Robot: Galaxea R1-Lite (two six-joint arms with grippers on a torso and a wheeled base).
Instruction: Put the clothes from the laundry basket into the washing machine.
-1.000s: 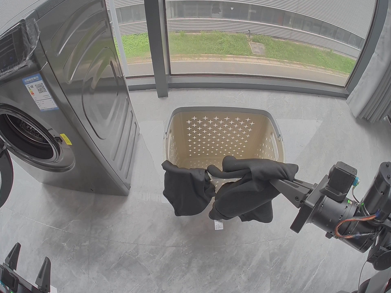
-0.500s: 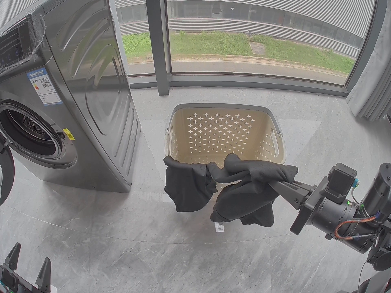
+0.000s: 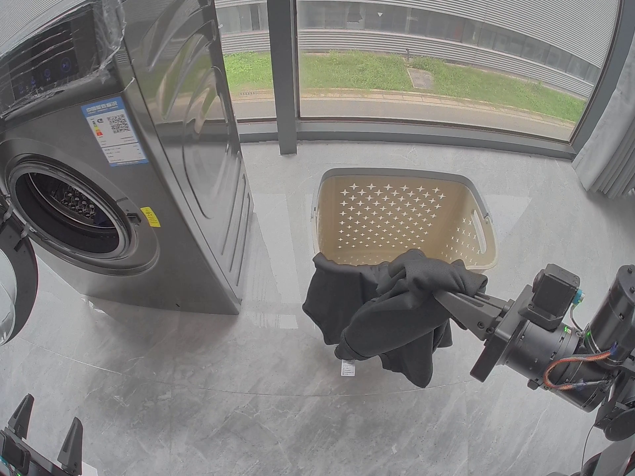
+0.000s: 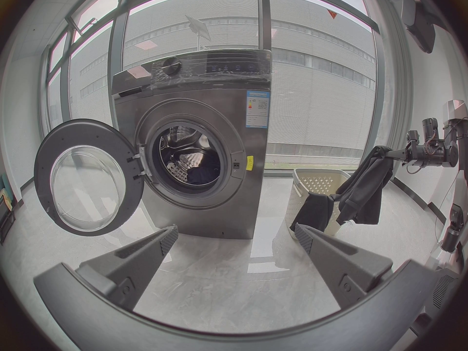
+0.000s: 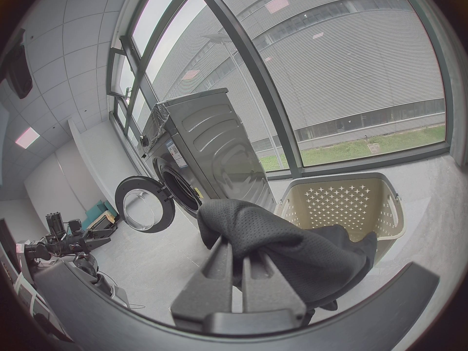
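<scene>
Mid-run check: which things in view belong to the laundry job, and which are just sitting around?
Job:
- black garment, hanging from the shut right gripper
- laundry basket on the floor
- washing machine, its door open
- left gripper, open and holding nothing

Just there:
- curtain
- window

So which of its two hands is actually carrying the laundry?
The right hand: it is shut on the black garment, which hangs by the basket. The left hand is open and empty.
</scene>
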